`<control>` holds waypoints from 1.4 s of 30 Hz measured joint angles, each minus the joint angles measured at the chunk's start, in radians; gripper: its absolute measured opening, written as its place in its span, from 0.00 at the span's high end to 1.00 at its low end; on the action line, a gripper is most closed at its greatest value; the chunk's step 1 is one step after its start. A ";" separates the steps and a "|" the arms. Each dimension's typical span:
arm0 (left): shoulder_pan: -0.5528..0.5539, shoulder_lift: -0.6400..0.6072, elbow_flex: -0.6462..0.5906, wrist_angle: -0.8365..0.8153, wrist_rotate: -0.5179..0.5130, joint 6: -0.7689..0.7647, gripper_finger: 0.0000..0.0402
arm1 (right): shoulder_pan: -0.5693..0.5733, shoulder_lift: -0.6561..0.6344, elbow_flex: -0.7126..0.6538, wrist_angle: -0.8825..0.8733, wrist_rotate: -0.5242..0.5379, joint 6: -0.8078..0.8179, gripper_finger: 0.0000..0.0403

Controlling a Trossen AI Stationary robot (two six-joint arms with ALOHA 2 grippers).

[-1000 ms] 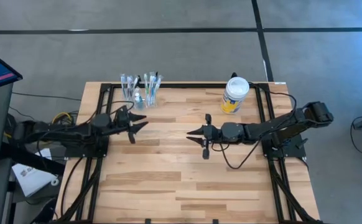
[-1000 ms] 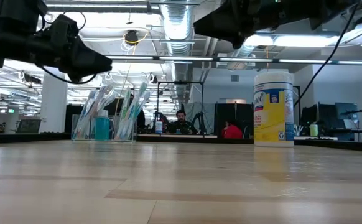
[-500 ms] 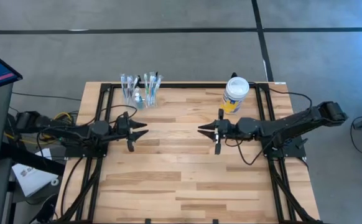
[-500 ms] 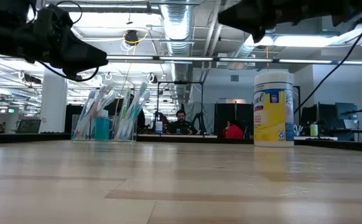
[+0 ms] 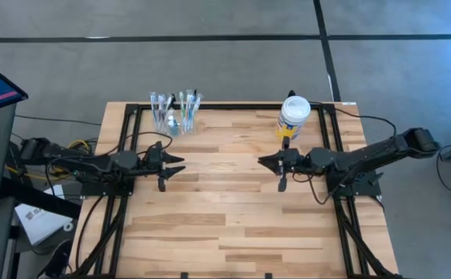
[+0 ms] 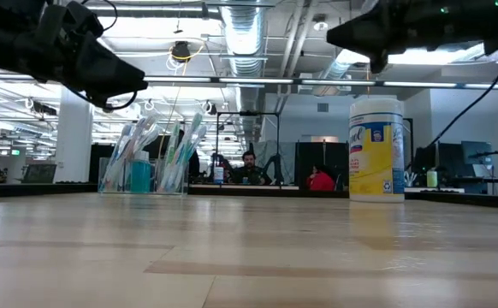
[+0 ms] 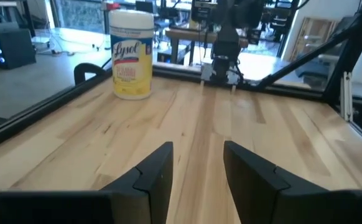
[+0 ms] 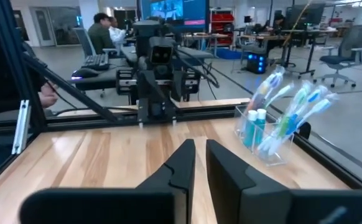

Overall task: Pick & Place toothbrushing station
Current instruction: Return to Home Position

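High view shows us the left gripper (image 5: 180, 163) released, the right gripper (image 5: 262, 161) almost clenched on nothing, the toothbrush cup (image 5: 180, 124) nearer the left jaws.

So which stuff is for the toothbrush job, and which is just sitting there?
For the job: clear organizer, toothbrushes standing in it, blue tube in it too; left gripper and right gripper, both empty above the table.
Just sitting there: yellow-labelled wipes tub, on the right arm's side.
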 joint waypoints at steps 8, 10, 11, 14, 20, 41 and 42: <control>0.001 -0.093 0.008 -0.108 0.008 0.000 0.66 | -0.002 -0.080 -0.111 0.075 0.018 0.016 0.95; 0.001 -0.132 0.008 -0.147 0.009 0.001 0.66 | -0.002 -0.106 -0.132 0.094 0.018 0.015 0.95; 0.001 -0.154 0.008 -0.166 0.009 0.001 0.66 | -0.002 -0.120 -0.141 0.098 0.019 0.012 0.95; 0.001 -0.226 0.008 -0.224 0.009 0.001 0.66 | -0.003 -0.159 -0.180 0.099 0.026 0.012 0.96; 0.001 -0.351 0.008 -0.300 0.008 0.008 0.66 | -0.003 -0.212 -0.275 0.268 0.051 -0.008 0.95; -0.001 -0.608 0.043 -0.644 -0.089 0.028 0.66 | 0.049 -0.588 -0.396 0.018 0.162 -0.047 0.99; -0.001 -0.608 0.043 -0.647 -0.091 0.027 0.66 | 0.060 -0.629 -0.396 -0.032 0.192 -0.052 0.99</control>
